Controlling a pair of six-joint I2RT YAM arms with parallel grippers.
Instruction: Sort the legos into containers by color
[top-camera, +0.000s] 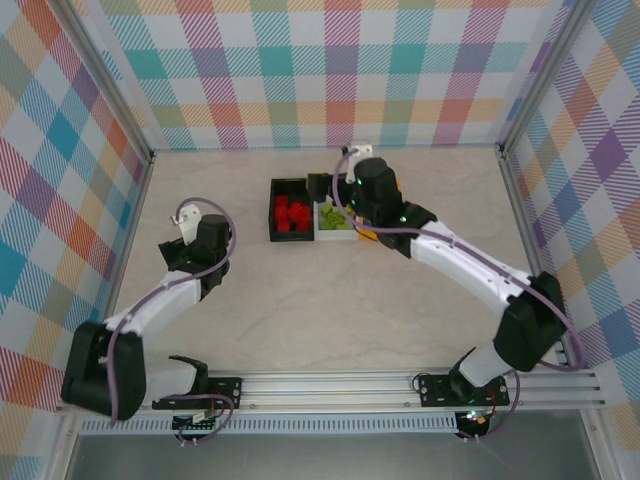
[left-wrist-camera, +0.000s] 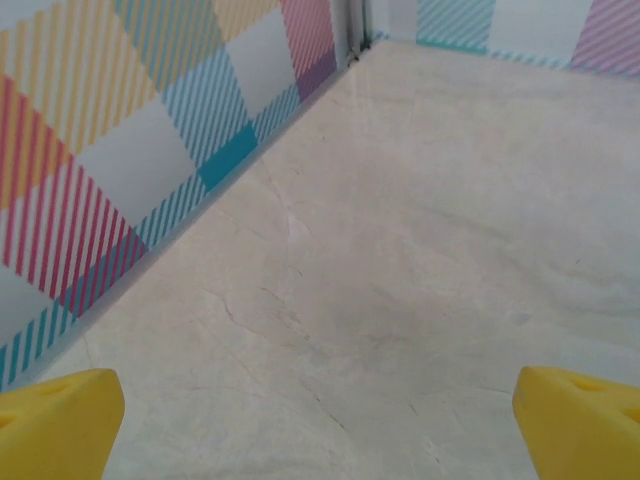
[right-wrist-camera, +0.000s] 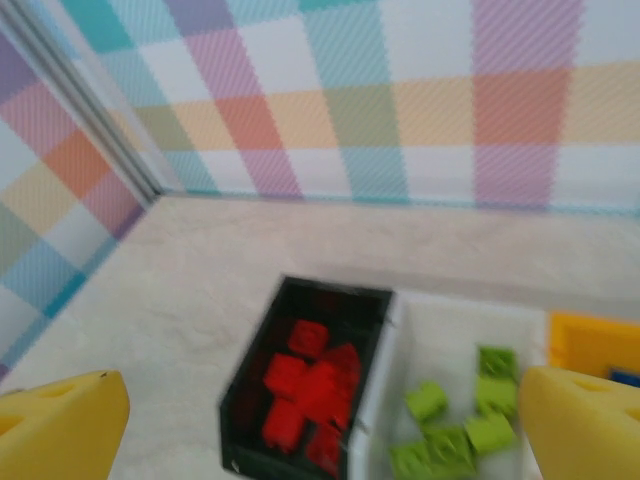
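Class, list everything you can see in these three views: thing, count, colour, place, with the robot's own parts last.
table: one, beige, marbled.
black bin: one, black, left end of a joined row, far middle of the table.
white bin: one, white, middle of the row.
orange bin: one, orange, right end.
red legos: several, red, in the black bin.
green legos: about six, lime green, in the white bin.
blue lego: at least one, blue, in the orange bin.
left gripper: one, yellow-tipped, open, empty, over bare table.
right gripper: one, yellow-tipped, open, empty, above the bins.
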